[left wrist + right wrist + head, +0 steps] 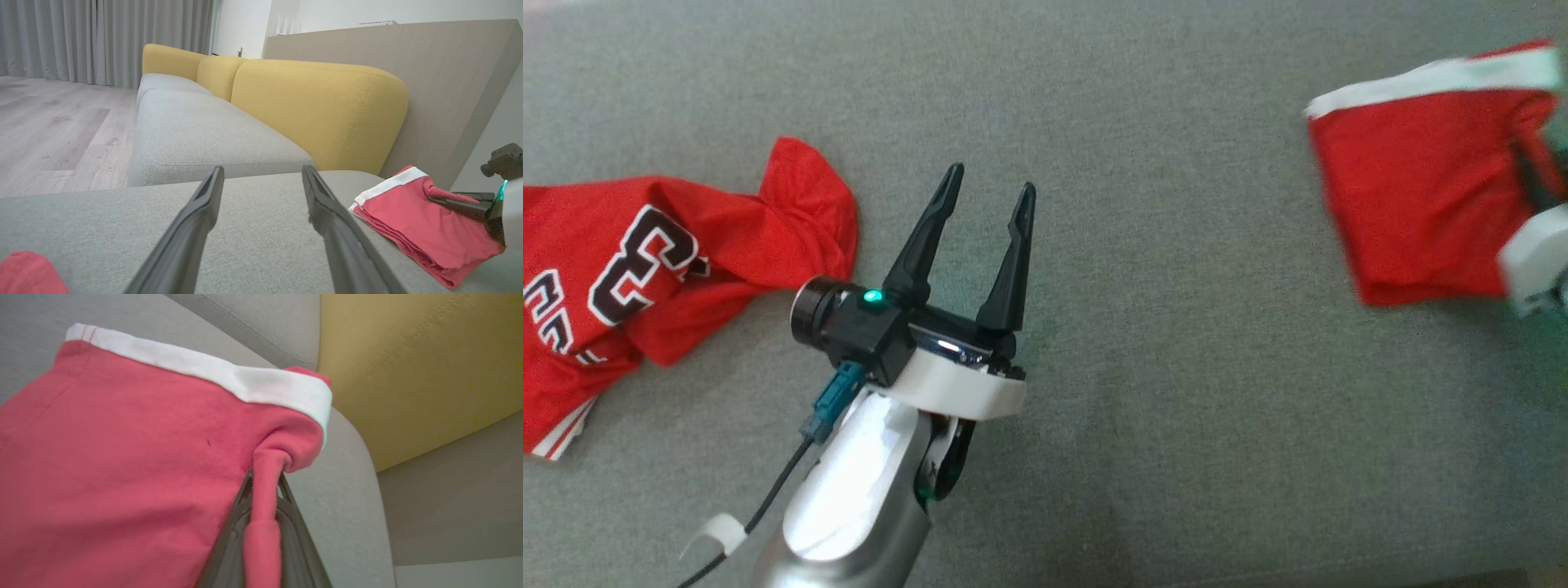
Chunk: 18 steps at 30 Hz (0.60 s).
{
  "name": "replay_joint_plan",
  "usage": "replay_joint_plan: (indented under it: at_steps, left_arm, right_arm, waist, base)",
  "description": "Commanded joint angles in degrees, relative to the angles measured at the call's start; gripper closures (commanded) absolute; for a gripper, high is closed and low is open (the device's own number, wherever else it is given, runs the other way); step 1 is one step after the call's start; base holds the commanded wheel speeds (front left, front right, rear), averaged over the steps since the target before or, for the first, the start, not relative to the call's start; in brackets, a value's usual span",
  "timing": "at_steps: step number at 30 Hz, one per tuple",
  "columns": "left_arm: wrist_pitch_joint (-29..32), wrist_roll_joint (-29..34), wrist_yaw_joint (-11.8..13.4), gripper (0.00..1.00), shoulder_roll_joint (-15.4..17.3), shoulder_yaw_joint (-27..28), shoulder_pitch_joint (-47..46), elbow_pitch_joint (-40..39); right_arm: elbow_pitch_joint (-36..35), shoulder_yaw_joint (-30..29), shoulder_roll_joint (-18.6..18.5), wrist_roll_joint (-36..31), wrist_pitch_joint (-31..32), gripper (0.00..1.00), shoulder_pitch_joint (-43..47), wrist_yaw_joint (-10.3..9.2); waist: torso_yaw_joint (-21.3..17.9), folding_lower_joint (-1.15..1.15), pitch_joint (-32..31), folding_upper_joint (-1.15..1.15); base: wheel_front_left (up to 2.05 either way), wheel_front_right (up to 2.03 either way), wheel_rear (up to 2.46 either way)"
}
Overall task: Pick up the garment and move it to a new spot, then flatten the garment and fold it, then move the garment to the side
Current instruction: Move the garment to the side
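– Garment (1413, 188) status? Where is it?
– Red folded piece, white band (204, 371) along one edge. It sits far right in the head view, on the grey seat cushion (1135, 367), near the yellow backrest (318, 110). Blurred in the head view.
– Right gripper (265, 477)?
– Clenched on it. Right wrist view: a pinched ridge of red cloth runs down between the two dark fingers (233, 531), just under the end of the white band. The rest of the fabric spreads to that view's left. Left wrist view agrees: the fingers go into the cloth's right side, and the folded layers are stacked at its near edge.
– Lifted or flat?
– Can't tell for sure. In the left wrist view most of it rests on the cushion, and the pinched corner is bunched up.
– Left gripper (990, 181)?
– Released, jaws wide, nothing between them. It's over bare cushion mid-frame, fingers pointing up the head view, green light (873, 296) lit at its base. Well apart from the garment.
– Anything else on the seat?
– Crumpled jersey (645, 269), red with a white-and-black number print, far left in the head view. One bunched edge is just beside the left gripper's camera housing (849, 322). Touching or not, can't tell.
– Background?
– Wooden floor (53, 122) and grey curtains (81, 36) beyond the sofa.
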Motion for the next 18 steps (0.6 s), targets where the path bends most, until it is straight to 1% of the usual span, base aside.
replay_joint_plan:
  at_steps: [1, 2, 3, 5, 8, 14, 15, 16, 18]
  left_arm:
    - [-0.46, -0.12, 0.23, 0.00, 0.39, 1.12, -2.18, -2.15]
    - [-0.46, -0.19, 0.18, 0.00, 0.39, 0.99, -2.46, -2.20]
    - [-0.46, -0.19, 0.18, 0.00, 0.39, 0.99, -2.46, -2.20]
    - [-0.46, -0.29, 0.14, 0.00, 0.39, 0.85, -2.86, -2.18]
    - [-0.46, -0.33, 0.14, 0.00, 0.39, 0.99, -3.23, -2.12]
    - [-0.46, -0.27, -0.04, 0.00, 0.39, 1.63, -3.36, -1.82]
    - [-0.46, -0.25, -0.07, 0.00, 0.39, 1.77, -3.34, -1.74]
    - [-0.46, -0.23, -0.10, 0.00, 0.39, 1.93, -3.30, -1.64]
    - [-0.46, -0.21, -0.21, 0.00, 0.39, 2.38, -3.17, -1.41]
  right_arm:
    - [-1.45, 0.69, -3.68, 0.74, 0.42, 1.00, -1.47, -0.04]
    - [-1.30, 0.81, -5.08, 0.83, 0.72, 1.00, -1.64, -0.04]
    - [-1.30, 0.81, -5.08, 0.83, 0.72, 1.00, -1.64, -0.04]
    - [-0.91, 0.63, -7.15, 0.93, 1.36, 1.00, -1.90, -0.04]
    - [-0.46, -0.61, -8.95, 1.19, 1.98, 1.00, -2.18, -0.04]
    - [0.30, -3.54, -9.47, 1.00, 2.22, 1.00, -2.48, -0.04]
    - [0.48, -4.14, -9.42, 0.61, 2.45, 0.67, -2.57, -0.04]
    - [0.53, -4.88, -9.17, 0.30, 2.52, 0.00, -2.76, -0.04]
    - [0.69, -6.69, -8.44, -0.37, 2.65, 0.00, -3.17, -0.04]
  waist:
    - [0.18, 0.00, 1.25, 0.00]
    - [0.39, 0.00, 1.60, 0.00]
    - [0.39, 0.00, 1.60, 0.00]
    - [0.78, 0.00, 2.14, 0.00]
    - [1.29, 0.00, 2.84, 0.00]
    - [2.15, 0.00, 3.47, 0.00]
    - [2.26, 0.00, 3.45, 0.00]
    - [2.32, 0.00, 3.41, 0.00]
    - [2.38, 0.00, 2.95, 0.00]
  base:
    - [0.00, 0.00, 0.00]
    - [0.00, 0.00, 0.00]
    - [0.00, 0.00, 0.00]
    - [0.00, 0.00, 0.00]
    - [0.00, 0.00, 0.00]
    - [0.00, 0.00, 0.00]
    - [0.00, 0.00, 0.00]
    - [0.00, 0.00, 0.00]
    - [0.00, 0.00, 0.00]
